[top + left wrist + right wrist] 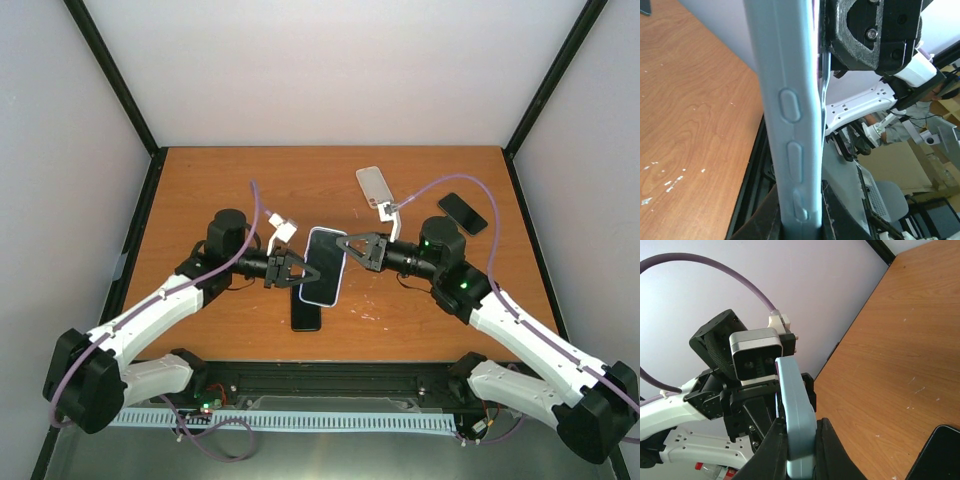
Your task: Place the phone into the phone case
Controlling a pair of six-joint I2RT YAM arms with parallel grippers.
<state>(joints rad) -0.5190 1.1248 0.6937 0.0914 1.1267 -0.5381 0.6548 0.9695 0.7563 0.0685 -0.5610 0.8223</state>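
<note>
The left gripper (pixel 292 268) is closed on one long edge of the phone case (pixel 323 265). The right gripper (pixel 352 250) pinches the opposite edge, so the case hangs between them above the table (pixel 220 190). The case is smooth, matte, pale blue, with rounded corners and raised oval buttons along its side. Its face looks dark. A flat, glossy black phone (pixel 306 316) lies on the scratched wood-grain table, partly hidden under the case.
</note>
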